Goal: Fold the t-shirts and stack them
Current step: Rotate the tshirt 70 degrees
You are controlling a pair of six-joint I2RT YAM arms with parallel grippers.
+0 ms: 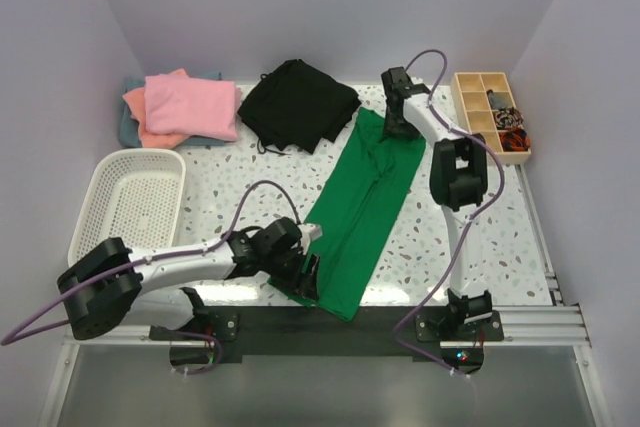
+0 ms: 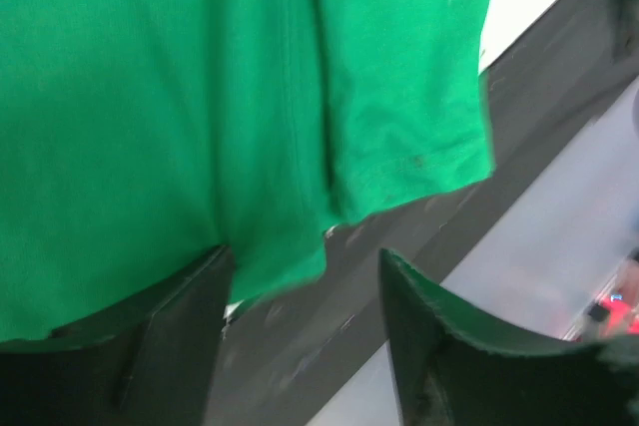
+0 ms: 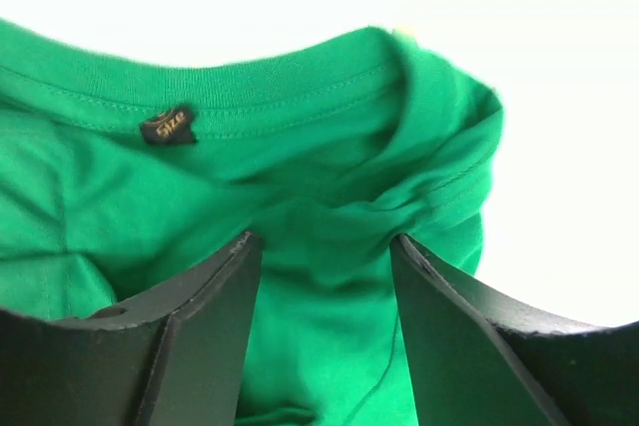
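Pale lilac walls [image 1: 300, 7] enclose a speckled white table [image 1: 510, 227]. A white basket [image 1: 140, 155] sits at left; a wooden tray [image 1: 482, 74] at upper right holds small dark and red bits [image 1: 512, 127]. The green shirt [image 1: 365, 202] lies as a long diagonal strip at centre, with the left gripper [image 2: 305, 271] apart at its hem and the right gripper [image 3: 324, 246] apart over its collar. A pink-topped shirt stack [image 1: 190, 107] sits upper left.

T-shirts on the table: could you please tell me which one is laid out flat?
The bright green one, stretched diagonally mid-table; the pink, orange and black ones lie heaped at the far edge.
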